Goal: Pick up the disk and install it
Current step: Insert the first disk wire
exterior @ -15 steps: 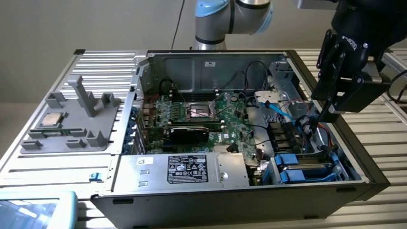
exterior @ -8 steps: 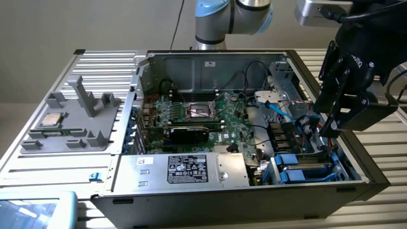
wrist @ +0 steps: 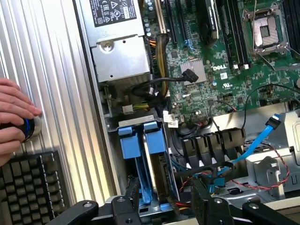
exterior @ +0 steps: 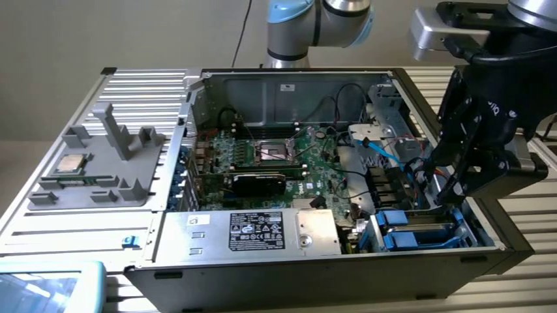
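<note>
While a square silver processor chip [exterior: 70, 163] lies on the grey plastic tray [exterior: 98, 154] at the exterior view's left | open metal computer case [exterior: 287, 83] centre | blue-framed grey-silver disk [exterior: 424, 229] seated in its bay, right | black gripper [exterior: 461, 190] above it, jaws apart, empty

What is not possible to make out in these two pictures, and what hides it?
- Disk, wrist view: label and metal body are sunk in the drive bay; just the blue carrier ends show.
- Exterior view: the open gripper covers part of the drive bay.
- Hand, wrist view: cut by the edge; it covers the small object it holds.
- Silver box label, exterior view: print too small.
</note>
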Robot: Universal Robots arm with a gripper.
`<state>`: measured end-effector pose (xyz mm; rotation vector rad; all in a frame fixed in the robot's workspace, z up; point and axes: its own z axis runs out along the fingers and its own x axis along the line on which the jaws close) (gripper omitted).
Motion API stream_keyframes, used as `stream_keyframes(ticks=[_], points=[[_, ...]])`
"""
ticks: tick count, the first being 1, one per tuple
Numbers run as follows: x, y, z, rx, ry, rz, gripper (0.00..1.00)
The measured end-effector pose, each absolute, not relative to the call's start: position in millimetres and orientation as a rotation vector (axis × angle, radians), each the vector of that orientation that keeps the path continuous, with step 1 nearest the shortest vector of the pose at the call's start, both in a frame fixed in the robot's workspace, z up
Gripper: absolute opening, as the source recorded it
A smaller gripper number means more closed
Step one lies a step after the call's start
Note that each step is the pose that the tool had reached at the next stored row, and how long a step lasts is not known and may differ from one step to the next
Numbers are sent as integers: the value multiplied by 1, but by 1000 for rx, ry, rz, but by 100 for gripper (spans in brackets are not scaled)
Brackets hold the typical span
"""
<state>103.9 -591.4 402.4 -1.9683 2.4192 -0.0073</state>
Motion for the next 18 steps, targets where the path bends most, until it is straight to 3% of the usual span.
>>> stream_keyframes(ticks=[18], points=[[104,-591,394,-2327,2070,14,56]])
